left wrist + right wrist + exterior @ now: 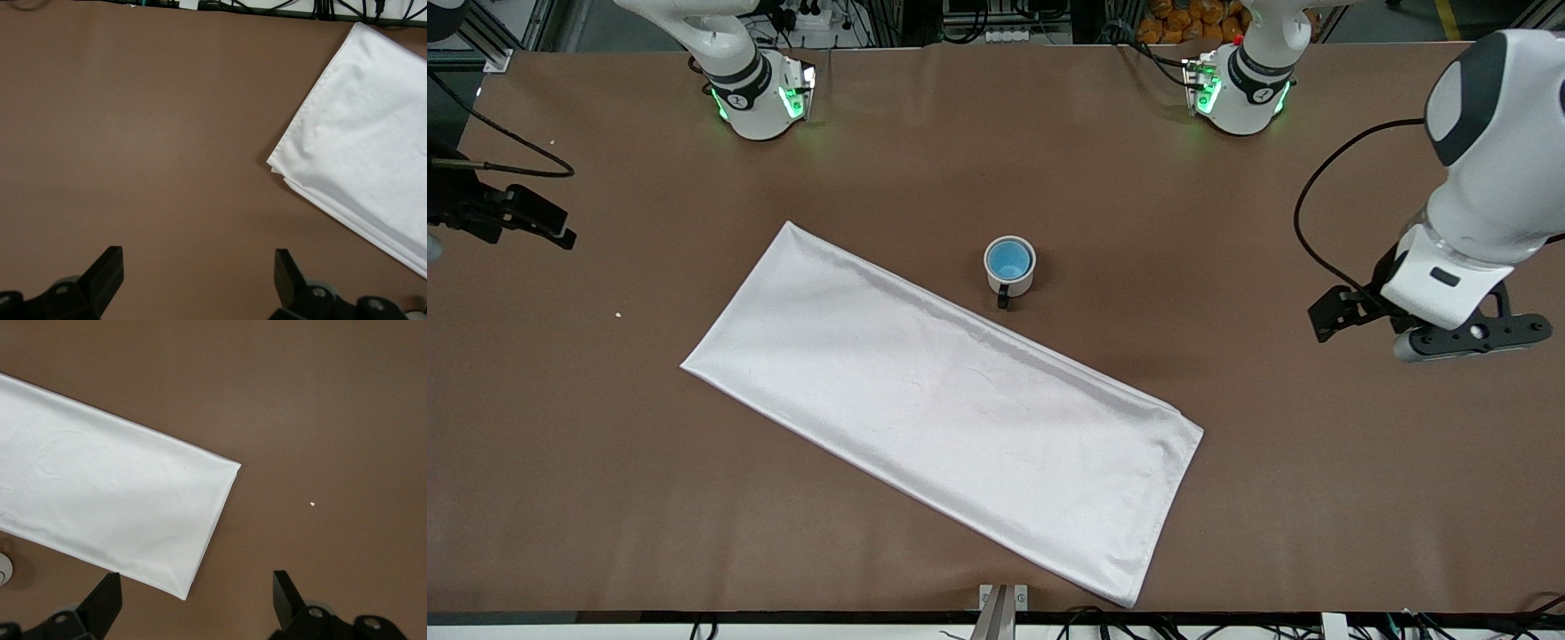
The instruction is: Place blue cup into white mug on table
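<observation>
Blue cup (1010,260) seated inside white mug (1011,267), upright on worktop (1227,222) just beside white cloth (951,400); left end effector (198,270) spread wide, empty, over bare worktop; right end effector (197,590) likewise released, empty, near cloth corner.
</observation>
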Robot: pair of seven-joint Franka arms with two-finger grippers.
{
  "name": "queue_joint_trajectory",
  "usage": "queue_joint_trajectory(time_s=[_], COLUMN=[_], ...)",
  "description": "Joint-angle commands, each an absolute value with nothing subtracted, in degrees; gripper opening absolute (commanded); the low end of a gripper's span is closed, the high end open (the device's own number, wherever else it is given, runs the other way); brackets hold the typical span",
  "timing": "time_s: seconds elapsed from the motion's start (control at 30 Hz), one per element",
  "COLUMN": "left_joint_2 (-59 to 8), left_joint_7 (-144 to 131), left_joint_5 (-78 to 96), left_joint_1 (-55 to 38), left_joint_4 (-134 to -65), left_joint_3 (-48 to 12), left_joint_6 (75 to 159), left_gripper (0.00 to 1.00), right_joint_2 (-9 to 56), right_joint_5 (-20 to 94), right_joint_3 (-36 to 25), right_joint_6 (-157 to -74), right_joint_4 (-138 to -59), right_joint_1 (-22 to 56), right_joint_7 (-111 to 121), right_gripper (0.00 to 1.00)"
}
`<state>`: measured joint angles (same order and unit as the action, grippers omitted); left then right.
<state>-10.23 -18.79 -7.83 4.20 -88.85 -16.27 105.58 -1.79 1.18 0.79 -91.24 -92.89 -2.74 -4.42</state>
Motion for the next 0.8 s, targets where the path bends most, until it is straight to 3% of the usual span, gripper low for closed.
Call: queue_joint_trajectory(time_s=[0.0,0.77], left_joint_2=[-7.65,-2.90], left_joint_7=[-16.70,-10.73], left_joint_5=[-5.81,-1.85], left_joint_1=[6.24,8.00], left_joint_4=[-89.21,-88.86], left_joint_3=[-16.88,-15.21], left_joint_6=[103.27,98.09], left_gripper=[1.00,1.00], right_joint_2=[-2.46,-2.46], right_joint_5=[0.62,0.53], right_joint_3=[1.23,1.23], right_joint_6=[-91.23,-91.67], right_joint_4=[-93.60,-93.43], right_joint_1=[-3.16,-2.90], right_joint_7=[-4.83,-4.83], right_gripper=[1.00,1.00])
